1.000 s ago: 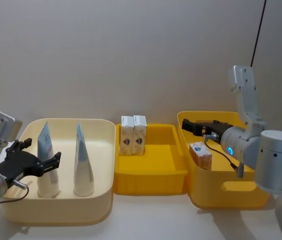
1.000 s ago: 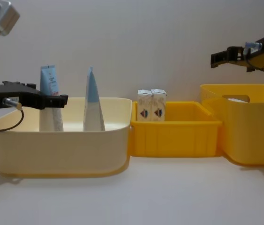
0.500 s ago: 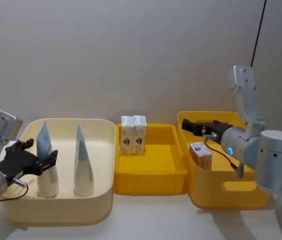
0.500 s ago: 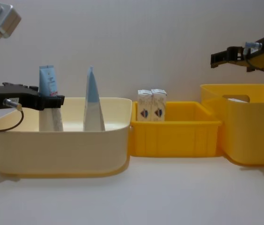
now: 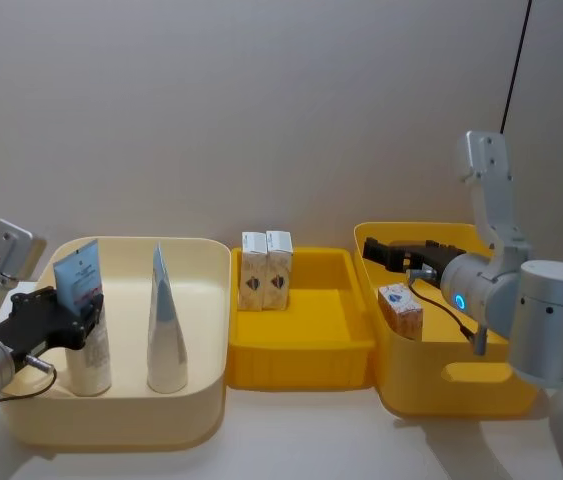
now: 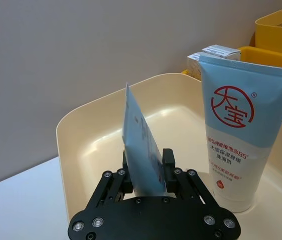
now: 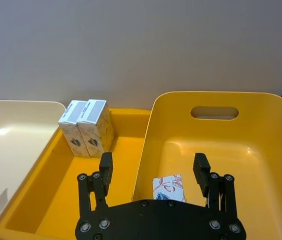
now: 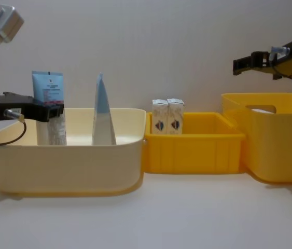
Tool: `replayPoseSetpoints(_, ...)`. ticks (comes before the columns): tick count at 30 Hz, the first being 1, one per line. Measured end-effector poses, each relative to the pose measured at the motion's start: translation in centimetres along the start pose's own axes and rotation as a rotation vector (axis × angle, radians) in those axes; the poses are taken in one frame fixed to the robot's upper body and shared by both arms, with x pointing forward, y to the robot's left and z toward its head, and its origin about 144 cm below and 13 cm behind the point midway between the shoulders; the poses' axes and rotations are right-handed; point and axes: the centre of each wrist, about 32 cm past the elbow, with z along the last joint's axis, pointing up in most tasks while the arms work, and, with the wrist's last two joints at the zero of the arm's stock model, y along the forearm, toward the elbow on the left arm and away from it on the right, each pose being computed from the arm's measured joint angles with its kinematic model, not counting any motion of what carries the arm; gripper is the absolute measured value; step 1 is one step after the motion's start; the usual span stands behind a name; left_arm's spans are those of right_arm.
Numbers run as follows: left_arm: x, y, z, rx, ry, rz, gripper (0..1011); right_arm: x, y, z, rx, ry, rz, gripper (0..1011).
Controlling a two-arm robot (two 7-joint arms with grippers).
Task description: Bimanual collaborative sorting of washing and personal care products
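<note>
The left gripper (image 6: 147,169) is held low over the cream bin (image 8: 73,166), with its fingers closed on a blue-and-white tube (image 8: 47,88) at about mid-height. The tube is thereby kept upright on its cap. A second tube (image 5: 166,330) stands on its own just beside it in the same bin, not touching, so this bin is judged to be the place for tubes. Two small cartons (image 5: 266,270) are set side by side, touching, at the back left corner of the middle yellow tray (image 5: 301,360). A third carton (image 5: 401,308) lies alone in the deep yellow bin (image 5: 461,400) on the right. The right gripper (image 7: 153,162) is held above that carton with its fingers spread wide and nothing between them. It is probably poised this way so that the stray carton can be lifted across to the other two. All three containers rest on the desk (image 8: 187,218).
</note>
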Motion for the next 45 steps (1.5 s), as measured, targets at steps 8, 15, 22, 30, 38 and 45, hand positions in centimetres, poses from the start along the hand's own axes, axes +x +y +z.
replayPoseSetpoints(8,0.0,0.0,0.0,0.001,0.0,0.0,290,0.0,0.0,0.0,0.0,0.0,0.0,1001)
replayPoseSetpoints(15,0.0,-0.1,0.0,0.001,0.0,0.001,255,0.0,0.0,0.0,0.0,0.0,0.0,1001)
replayPoseSetpoints(22,0.0,-0.1,0.0,0.001,0.0,0.002,255,0.0,0.0,0.0,0.0,0.0,0.0,1001)
replayPoseSetpoints(30,0.1,-0.1,0.0,0.002,-0.003,0.002,255,0.0,0.0,0.0,0.0,0.0,0.0,1001)
replayPoseSetpoints(38,0.1,-0.1,1.1,-0.002,-0.047,0.0,253,0.0,0.0,0.0,0.0,0.0,0.0,1001)
replayPoseSetpoints(45,0.4,-0.2,3.2,-0.048,-0.095,-0.004,255,0.0,0.0,0.0,0.0,0.0,0.0,1001)
